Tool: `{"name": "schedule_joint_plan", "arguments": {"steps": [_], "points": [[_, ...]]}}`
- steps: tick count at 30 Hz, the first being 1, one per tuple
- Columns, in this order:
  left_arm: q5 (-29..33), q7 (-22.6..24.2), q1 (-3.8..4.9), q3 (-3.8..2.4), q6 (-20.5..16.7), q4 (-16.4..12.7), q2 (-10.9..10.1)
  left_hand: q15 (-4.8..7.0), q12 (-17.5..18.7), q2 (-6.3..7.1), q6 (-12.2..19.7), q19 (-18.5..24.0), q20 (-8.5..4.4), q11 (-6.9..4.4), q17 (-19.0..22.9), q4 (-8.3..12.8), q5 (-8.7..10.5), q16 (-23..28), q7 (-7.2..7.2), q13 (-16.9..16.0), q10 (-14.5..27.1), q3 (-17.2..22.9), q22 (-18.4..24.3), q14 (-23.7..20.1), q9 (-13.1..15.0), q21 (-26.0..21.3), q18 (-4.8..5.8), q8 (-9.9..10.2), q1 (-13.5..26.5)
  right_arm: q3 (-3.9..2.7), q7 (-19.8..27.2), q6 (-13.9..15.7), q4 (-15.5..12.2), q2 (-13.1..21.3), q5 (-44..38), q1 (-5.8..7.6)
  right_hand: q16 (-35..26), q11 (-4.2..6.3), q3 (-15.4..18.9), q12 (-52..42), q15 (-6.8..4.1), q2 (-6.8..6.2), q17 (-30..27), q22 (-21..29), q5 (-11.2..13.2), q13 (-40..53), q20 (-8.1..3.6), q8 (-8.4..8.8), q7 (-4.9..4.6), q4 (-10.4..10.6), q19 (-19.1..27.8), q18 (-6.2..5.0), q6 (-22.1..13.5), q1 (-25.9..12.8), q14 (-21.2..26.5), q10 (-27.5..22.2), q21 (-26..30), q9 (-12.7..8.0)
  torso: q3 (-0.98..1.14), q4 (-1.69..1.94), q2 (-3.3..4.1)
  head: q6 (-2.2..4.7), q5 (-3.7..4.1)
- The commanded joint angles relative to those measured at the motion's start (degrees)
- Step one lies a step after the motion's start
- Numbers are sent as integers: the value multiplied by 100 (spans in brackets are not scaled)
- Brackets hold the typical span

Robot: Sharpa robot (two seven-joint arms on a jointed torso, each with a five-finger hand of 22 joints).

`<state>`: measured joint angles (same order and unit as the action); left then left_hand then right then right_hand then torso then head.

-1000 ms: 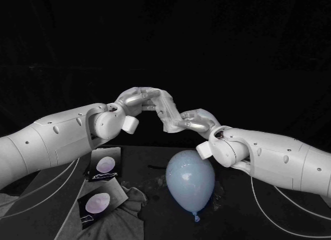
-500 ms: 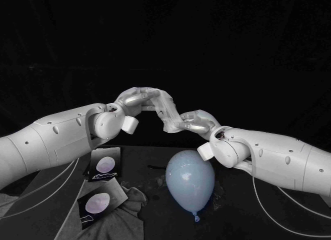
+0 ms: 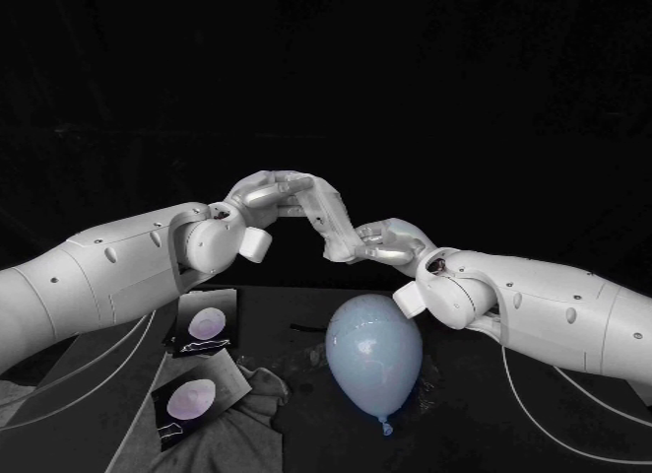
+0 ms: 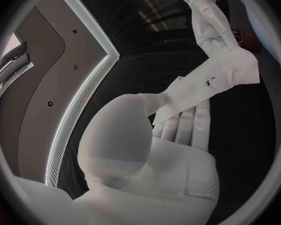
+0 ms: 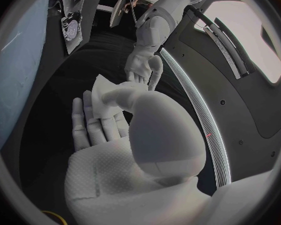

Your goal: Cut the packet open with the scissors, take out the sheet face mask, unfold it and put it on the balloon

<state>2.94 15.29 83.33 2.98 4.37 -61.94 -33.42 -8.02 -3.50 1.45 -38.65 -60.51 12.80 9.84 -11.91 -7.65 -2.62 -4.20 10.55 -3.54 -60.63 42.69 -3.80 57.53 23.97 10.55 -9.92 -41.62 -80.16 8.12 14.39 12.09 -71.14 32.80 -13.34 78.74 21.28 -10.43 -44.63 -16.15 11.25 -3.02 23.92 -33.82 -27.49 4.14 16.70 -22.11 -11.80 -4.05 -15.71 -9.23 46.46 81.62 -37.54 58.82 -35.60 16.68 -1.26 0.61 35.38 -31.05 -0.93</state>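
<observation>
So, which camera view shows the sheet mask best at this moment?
The left wrist view: the sheet mask stretches as a folded white strip between the left hand and the right hand. The right wrist view shows a smaller folded corner under the thumb. In the head view the fingers hide only its ends.

Balloon (image 3: 374, 357) on table (image 3: 291, 317), packets (image 3: 209, 325) left of it (one nearer)

Black table (image 3: 291, 313). A pale blue balloon (image 3: 373, 360) lies approx. mid-table on its side, w/ its knot (image 3: 386, 428) twd the near edge. On the left are two dark packets, each w/ a pale oval printed on it: far packet (image 3: 209, 325) & near packet (image 3: 194, 399), one behind the other, apart. The near one sits on a crumpled grey cloth (image 3: 255, 434), which reaches close to the balloon.
</observation>
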Motion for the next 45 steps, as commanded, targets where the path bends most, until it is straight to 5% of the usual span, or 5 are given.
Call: {"name": "schedule_joint_plan", "arguments": {"steps": [1,6,17,31,45], "points": [[125,306,40,-40,-104,75,3,25,-12,-47,-21,-18,5,-14,7,-4,-17,0,168,-6,-40,33,7,18,760,-24,-60,-40,8,27,-255,-176,16,39,-160,-30,39,68,-964,-76,-47,-20,14,-30,98,21,-3,-47,-4,-991,41,64,84,31,3,133,-41,18,0,-4,0,-10,1],[137,347,40,-101,-141,143,20,25,-11,-48,-19,-17,5,-13,7,-2,-17,0,169,-6,-39,35,7,18,762,-25,-60,-41,8,35,-310,-108,31,63,-171,-30,135,155,-528,-203,-98,-93,42,-278,1011,28,-13,-156,31,-958,55,36,293,-14,-119,343,-306,36,2,1,-7,-19,0],[165,414,40,-181,-194,205,73,25,-10,-47,-17,-16,5,-13,8,2,-17,0,169,-5,-37,39,7,18,764,-28,-61,-42,6,59,-430,-90,73,90,-232,-32,147,190,834,-382,-152,-280,65,77,1863,156,5,-206,-14,-627,-250,-100,424,-430,-64,414,114,46,1,2,-8,-17,-1],[173,399,43,-192,-191,196,96,25,-9,-47,-13,-14,6,-13,8,7,-17,0,170,-5,-36,44,7,19,767,-32,-60,-44,6,67,-495,-172,60,119,-423,-32,130,46,1368,-277,-57,-485,174,922,2096,123,7,9,-140,-225,-855,-39,75,-615,380,-1,1011,-46,0,4,-8,11,-24],[4,234,53,-187,24,24,10,31,-9,-42,-3,-43,-1,-12,6,17,-16,-10,171,-5,-33,50,0,40,779,-25,-67,-52,7,58,274,417,179,64,-6,19,166,-15,1450,-143,-12,-514,232,1200,2188,-19,3,113,-179,194,-997,10,49,-888,479,-152,1304,-94,-1,6,-8,70,-13]]}}
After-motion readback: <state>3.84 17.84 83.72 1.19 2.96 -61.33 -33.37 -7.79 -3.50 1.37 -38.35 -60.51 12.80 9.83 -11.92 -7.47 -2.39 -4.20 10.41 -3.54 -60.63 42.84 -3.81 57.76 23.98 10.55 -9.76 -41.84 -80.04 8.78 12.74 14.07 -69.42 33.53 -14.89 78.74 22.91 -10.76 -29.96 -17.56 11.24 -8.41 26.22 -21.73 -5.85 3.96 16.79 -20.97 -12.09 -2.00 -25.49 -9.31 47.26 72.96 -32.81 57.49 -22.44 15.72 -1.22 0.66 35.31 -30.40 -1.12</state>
